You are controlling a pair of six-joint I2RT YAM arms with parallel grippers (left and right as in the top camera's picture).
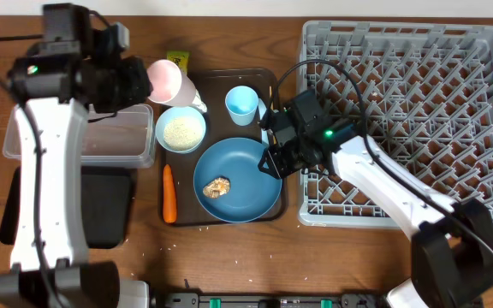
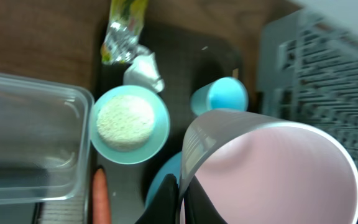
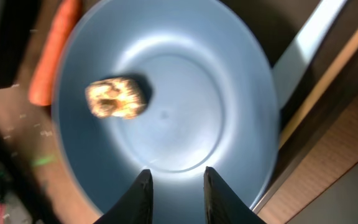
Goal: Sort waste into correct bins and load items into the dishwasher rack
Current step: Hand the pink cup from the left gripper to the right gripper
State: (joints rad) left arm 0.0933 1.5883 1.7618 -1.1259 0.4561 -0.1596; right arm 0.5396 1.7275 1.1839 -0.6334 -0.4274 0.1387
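My left gripper [image 1: 148, 81] [image 2: 182, 176] is shut on the wall of the pink cup [image 1: 165, 79] [image 2: 272, 174] and holds it up above the serving tray's back left. My right gripper [image 1: 270, 162] [image 3: 176, 170] hovers over the right edge of the dark-blue plate [image 1: 238, 171] [image 3: 185, 93]; its jaws stand a little apart with nothing between them. A brown food lump [image 1: 218, 187] [image 3: 115, 98] lies on the plate. The carrot [image 1: 169, 193] [image 2: 100, 199] lies left of the plate. The pale-blue bowl [image 1: 181, 129] [image 2: 128, 123] holds rice.
A light-blue cup [image 1: 241, 103], tissue [image 2: 143, 70] and wrapper [image 1: 178, 60] sit at the brown tray's [image 1: 221, 81] back. The clear tub [image 1: 118, 137] and black tray [image 1: 105, 205] are at the left. The grey rack [image 1: 418, 85] fills the right. Knife [image 3: 303, 46] and chopstick [image 3: 328, 81] lie beside the plate.
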